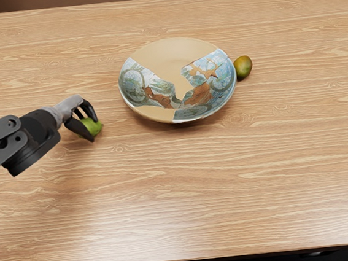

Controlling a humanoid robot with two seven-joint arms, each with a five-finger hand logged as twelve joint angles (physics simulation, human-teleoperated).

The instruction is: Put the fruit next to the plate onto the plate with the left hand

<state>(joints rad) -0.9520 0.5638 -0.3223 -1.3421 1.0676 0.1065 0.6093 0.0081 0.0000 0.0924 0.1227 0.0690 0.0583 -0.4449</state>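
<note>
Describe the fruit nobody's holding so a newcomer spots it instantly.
On the wooden table, find the painted plate in the upper middle. Just off its right rim lies a small oval fruit. It is green fading to yellow-orange and lies free, unlike the green fruit gripped by the left hand left of the plate.

The plate point(134, 85) sat on the table point(180, 198), toward twelve o'clock from its middle. A fruit point(242, 66) lay just beside the plate's rim at three o'clock. At the plate's eight o'clock, well apart, the left hand point(80, 120) enclosed a second fruit point(92, 126).
</note>
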